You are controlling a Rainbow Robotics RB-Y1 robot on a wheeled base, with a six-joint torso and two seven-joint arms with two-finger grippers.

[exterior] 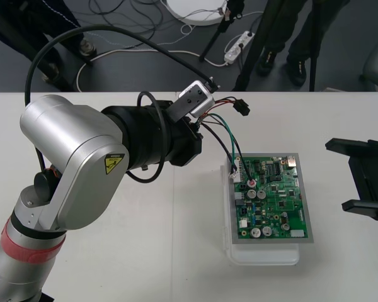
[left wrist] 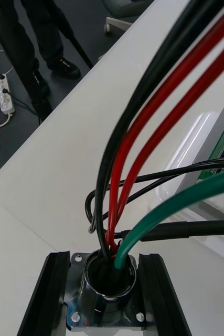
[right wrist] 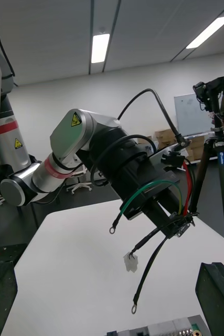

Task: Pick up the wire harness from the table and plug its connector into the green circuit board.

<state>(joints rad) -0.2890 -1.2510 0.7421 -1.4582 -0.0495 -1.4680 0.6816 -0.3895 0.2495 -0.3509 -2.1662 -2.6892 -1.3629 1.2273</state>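
Observation:
My left gripper [exterior: 200,126] hovers over the table just beyond the far left corner of the green circuit board [exterior: 272,195]. In the left wrist view its fingers [left wrist: 44,299] are shut on the flange of the harness's round metal socket [left wrist: 105,294]. Red, black and green wires [left wrist: 159,121] fan out from the socket. A black plug [exterior: 241,108] sticks out beyond the gripper. A small white connector [right wrist: 130,261] and ring-tipped leads dangle in the air above the table, near the board's left edge [exterior: 235,171]. My right gripper [exterior: 351,176] stands open at the right side, away from the harness.
The board sits on a white base [exterior: 264,255] right of the table's centre. Bare table lies to the left and in front of the board. Cables, a power strip and tripod legs stand on the dark floor past the far edge.

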